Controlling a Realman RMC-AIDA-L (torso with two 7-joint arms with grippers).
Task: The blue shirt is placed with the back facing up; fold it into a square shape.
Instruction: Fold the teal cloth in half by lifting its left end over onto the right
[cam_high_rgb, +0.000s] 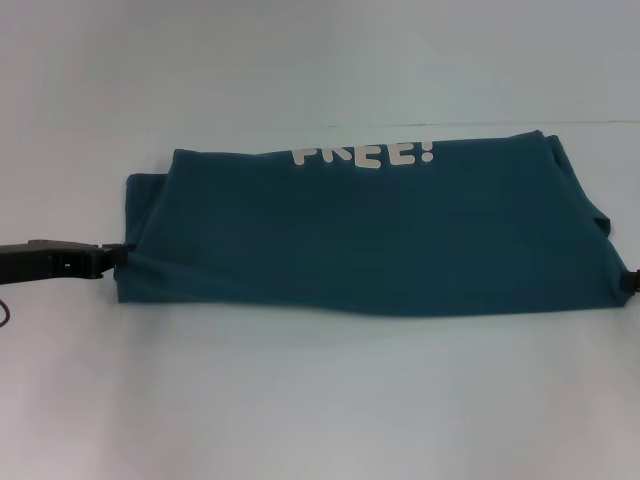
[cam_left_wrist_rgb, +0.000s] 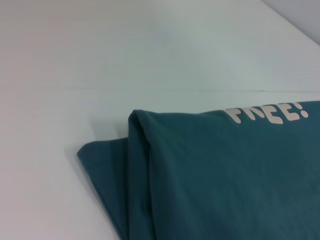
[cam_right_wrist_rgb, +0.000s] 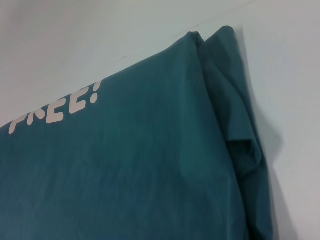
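Observation:
The blue shirt (cam_high_rgb: 370, 235) lies folded into a wide band across the white table, with its white lettering (cam_high_rgb: 365, 155) showing along the far edge. My left gripper (cam_high_rgb: 116, 254) is low at the shirt's left end, its tips pinched together on the fabric edge. Only a small dark part of my right gripper (cam_high_rgb: 632, 282) shows at the shirt's right end. In the left wrist view, the blue shirt (cam_left_wrist_rgb: 225, 175) has layered folds at its left corner. From the right wrist, the blue shirt (cam_right_wrist_rgb: 130, 165) shows bunched layers along its right side.
The white table (cam_high_rgb: 320, 400) surrounds the shirt on all sides, with bare surface in front and behind. A thin seam line (cam_left_wrist_rgb: 150, 90) crosses the tabletop beyond the shirt.

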